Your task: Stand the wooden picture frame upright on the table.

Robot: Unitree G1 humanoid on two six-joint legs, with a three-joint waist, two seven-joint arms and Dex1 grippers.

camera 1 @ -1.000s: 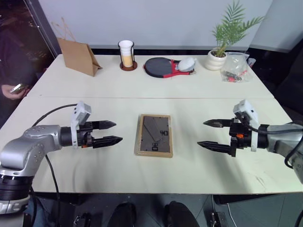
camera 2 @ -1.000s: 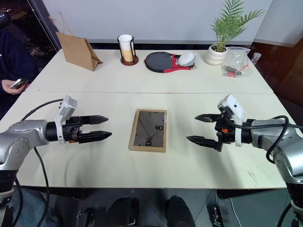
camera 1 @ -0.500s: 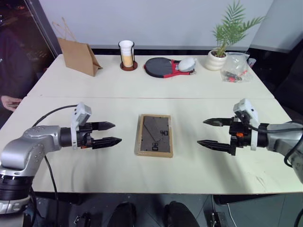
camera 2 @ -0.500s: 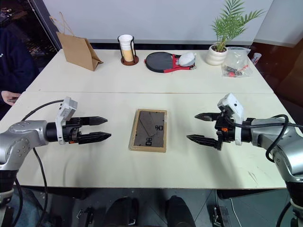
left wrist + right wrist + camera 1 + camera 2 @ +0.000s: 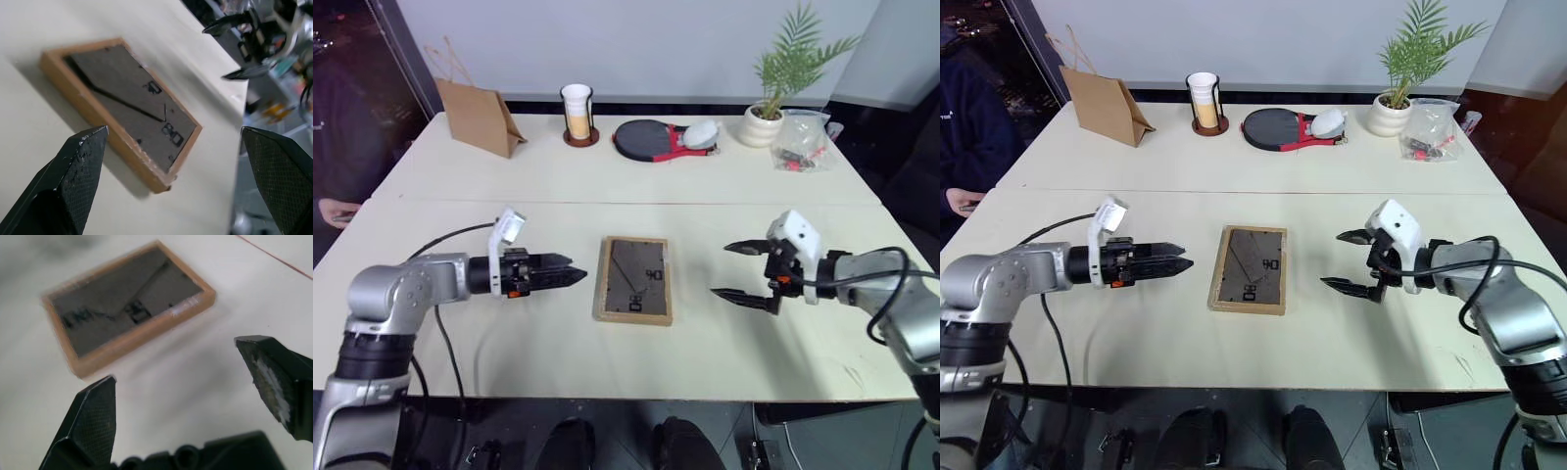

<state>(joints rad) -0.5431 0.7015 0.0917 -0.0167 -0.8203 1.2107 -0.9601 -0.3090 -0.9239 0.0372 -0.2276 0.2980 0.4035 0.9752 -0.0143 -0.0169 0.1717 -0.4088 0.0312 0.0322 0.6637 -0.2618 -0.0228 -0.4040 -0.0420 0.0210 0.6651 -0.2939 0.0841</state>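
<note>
The wooden picture frame (image 5: 633,279) lies flat on the near section of the table (image 5: 538,338), dark grey back up with its stand folded in. My left gripper (image 5: 570,277) hovers just left of the frame's left edge, pointing at it, open and empty. In the left wrist view the frame (image 5: 127,105) lies between and beyond the two wide-apart fingers (image 5: 73,181). My right gripper (image 5: 724,271) stands open a short way right of the frame, tilted down toward it; the frame (image 5: 124,316) lies ahead of its fingertips (image 5: 93,416). Neither gripper touches the frame.
Along the far section stand a brown paper bag (image 5: 475,117), a cup in a holder (image 5: 576,113), a table-tennis paddle (image 5: 651,137), a potted plant (image 5: 764,122) and a clear plastic bag (image 5: 798,142). A person's hand (image 5: 333,211) is at the left edge. A seam (image 5: 705,204) crosses the table.
Both grippers have moved inward toward the frame. The left gripper has rolled, so its fingers now look close together from above. The frame has not moved.
</note>
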